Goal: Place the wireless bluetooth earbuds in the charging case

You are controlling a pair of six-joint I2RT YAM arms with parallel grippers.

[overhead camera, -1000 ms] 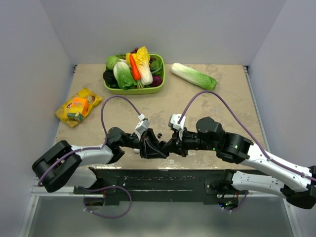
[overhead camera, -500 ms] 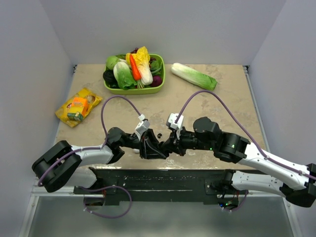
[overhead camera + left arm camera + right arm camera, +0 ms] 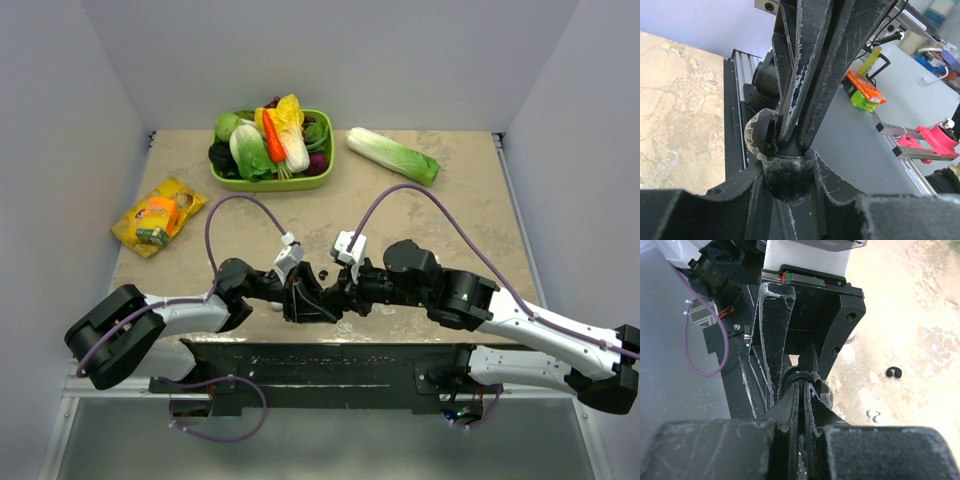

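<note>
My left gripper is shut on a small black rounded object wrapped in clear tape, its lid-like flap open to one side. It is held well above the table's front edge. My right gripper comes from the right, its fingers pressed almost together. Their tips push into the black object's open top. What lies between the tips is hidden. A small white piece shows beside the left gripper; I cannot tell what it is. No white earbuds can be made out.
A green basket of vegetables and a napa cabbage lie at the back. A yellow snack packet lies at the left. A small dark C-shaped piece and a tiny white curl lie on the table by the grippers.
My right arm has slid a little to the left, its fingers going further into the black object. The left arm has held still.
</note>
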